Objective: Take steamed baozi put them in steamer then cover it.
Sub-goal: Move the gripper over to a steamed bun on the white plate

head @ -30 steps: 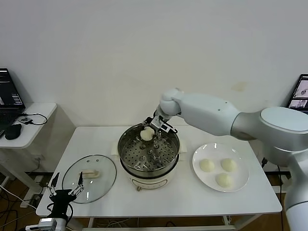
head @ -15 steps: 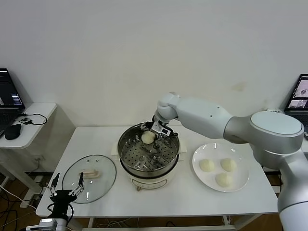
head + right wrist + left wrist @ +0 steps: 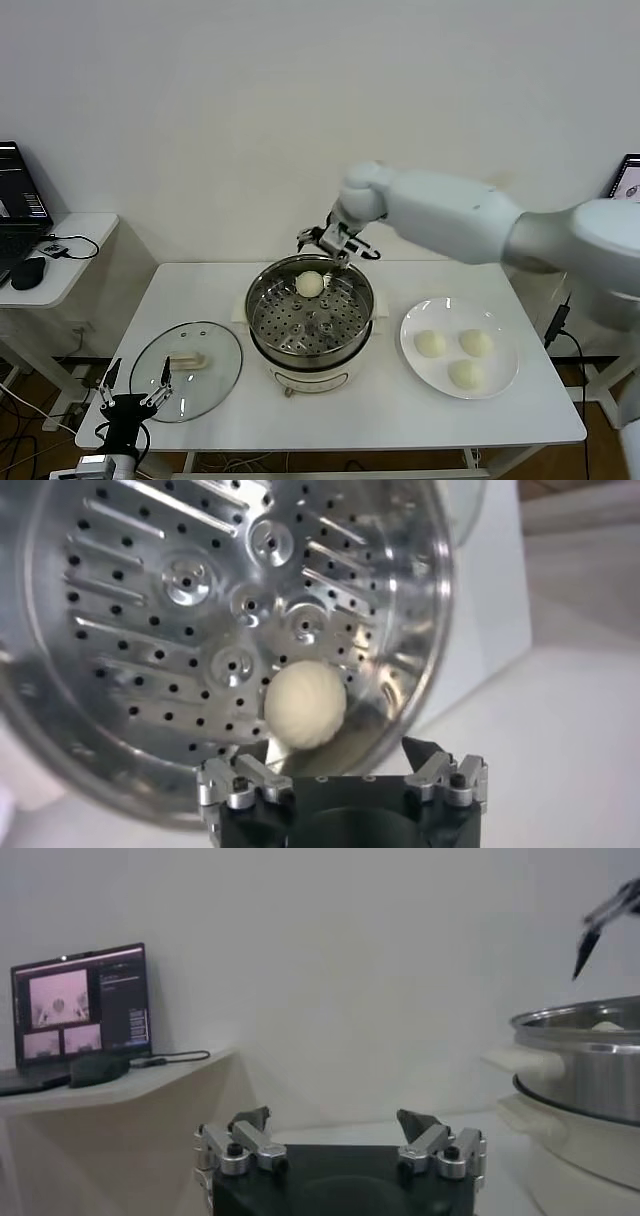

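Note:
The steamer [image 3: 300,335] stands mid-table, a shiny steel pot on a white base. One baozi [image 3: 310,284] lies free on the far part of its perforated tray [image 3: 190,590]; the right wrist view shows the same baozi [image 3: 305,703] near the pot wall. My right gripper [image 3: 336,242] hangs open just above the far rim, holding nothing; in its wrist view the right gripper [image 3: 335,760] has its jaws spread wide. Three more baozi [image 3: 430,343] sit on the white plate [image 3: 455,312]. My left gripper [image 3: 135,395] waits open, low at the table's front left corner.
A clear glass lid [image 3: 215,375] with a cream handle lies flat on the table left of the steamer. A side table [image 3: 75,235] with a laptop and mouse stands at far left. From the left wrist, the steamer [image 3: 590,1053] rises to one side.
My right gripper opened and let go of the baozi, which now rests on the steamer tray. The gripper then rose and drew back above the far rim. The left arm stayed still.

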{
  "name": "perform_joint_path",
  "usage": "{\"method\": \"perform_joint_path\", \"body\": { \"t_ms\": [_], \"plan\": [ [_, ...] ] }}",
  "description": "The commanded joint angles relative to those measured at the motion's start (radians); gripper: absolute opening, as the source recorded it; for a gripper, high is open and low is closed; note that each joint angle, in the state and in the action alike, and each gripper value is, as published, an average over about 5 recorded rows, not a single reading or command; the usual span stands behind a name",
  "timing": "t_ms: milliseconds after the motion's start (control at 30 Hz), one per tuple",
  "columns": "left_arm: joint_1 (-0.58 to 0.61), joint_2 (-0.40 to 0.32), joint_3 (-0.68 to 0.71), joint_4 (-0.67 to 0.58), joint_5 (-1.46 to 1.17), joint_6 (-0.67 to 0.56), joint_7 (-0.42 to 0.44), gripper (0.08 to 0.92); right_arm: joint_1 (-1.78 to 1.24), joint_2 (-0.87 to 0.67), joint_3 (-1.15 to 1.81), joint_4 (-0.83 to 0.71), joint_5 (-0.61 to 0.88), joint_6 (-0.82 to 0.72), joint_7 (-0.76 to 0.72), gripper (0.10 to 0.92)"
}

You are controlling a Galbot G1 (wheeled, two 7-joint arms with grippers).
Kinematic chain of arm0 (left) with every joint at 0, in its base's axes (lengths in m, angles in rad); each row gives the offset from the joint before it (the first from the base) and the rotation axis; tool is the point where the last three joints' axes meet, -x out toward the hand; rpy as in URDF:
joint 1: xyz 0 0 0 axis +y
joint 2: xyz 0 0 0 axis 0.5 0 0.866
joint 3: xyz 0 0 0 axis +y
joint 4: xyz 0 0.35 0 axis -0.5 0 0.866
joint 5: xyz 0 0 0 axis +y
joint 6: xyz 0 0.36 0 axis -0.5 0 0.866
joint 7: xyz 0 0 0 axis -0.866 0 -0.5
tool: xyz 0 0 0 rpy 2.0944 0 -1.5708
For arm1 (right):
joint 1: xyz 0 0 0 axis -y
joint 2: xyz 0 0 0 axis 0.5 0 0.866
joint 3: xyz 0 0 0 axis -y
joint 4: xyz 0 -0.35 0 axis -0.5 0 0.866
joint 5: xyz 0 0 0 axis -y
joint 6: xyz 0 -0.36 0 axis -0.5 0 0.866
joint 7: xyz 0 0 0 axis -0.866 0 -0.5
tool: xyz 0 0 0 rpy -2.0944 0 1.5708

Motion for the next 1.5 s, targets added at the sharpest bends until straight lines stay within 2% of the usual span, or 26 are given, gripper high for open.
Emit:
{"method": "perform_joint_path", "body": {
  "t_ms": [33, 267, 400, 567, 1100, 1500],
  "plan": [
    [-0.002, 0.002, 0.004, -0.006, -0.001, 0.004, 0.0, 0.823, 0.139, -0.253, -0.041, 0.297, 0.227, -0.351, -0.069, 0.823],
    [-0.005, 0.015, 0.013, -0.006, 0.0, 0.008, -0.001, 0.823, 0.128, -0.508, -0.091, 0.449, 0.194, -0.576, -0.07, 0.823],
    [-0.009, 0.018, 0.015, -0.004, 0.0, 0.012, -0.001, 0.823, 0.042, -0.604, -0.064, 0.473, 0.132, -0.585, -0.069, 0.823],
    [-0.01, 0.016, 0.018, -0.001, 0.004, 0.015, -0.001, 0.823, -0.125, -0.649, 0.022, 0.456, 0.056, -0.577, -0.049, 0.823],
    [-0.018, 0.015, 0.004, 0.007, 0.005, 0.027, -0.001, 0.823, -0.572, -0.577, 0.349, 0.22, -0.144, -0.478, -0.021, 0.823],
    [-0.013, 0.015, -0.001, 0.008, 0.004, 0.028, 0.0, 0.823, -0.678, -0.455, 0.42, 0.092, -0.169, -0.422, 0.003, 0.823]
  ]
}}
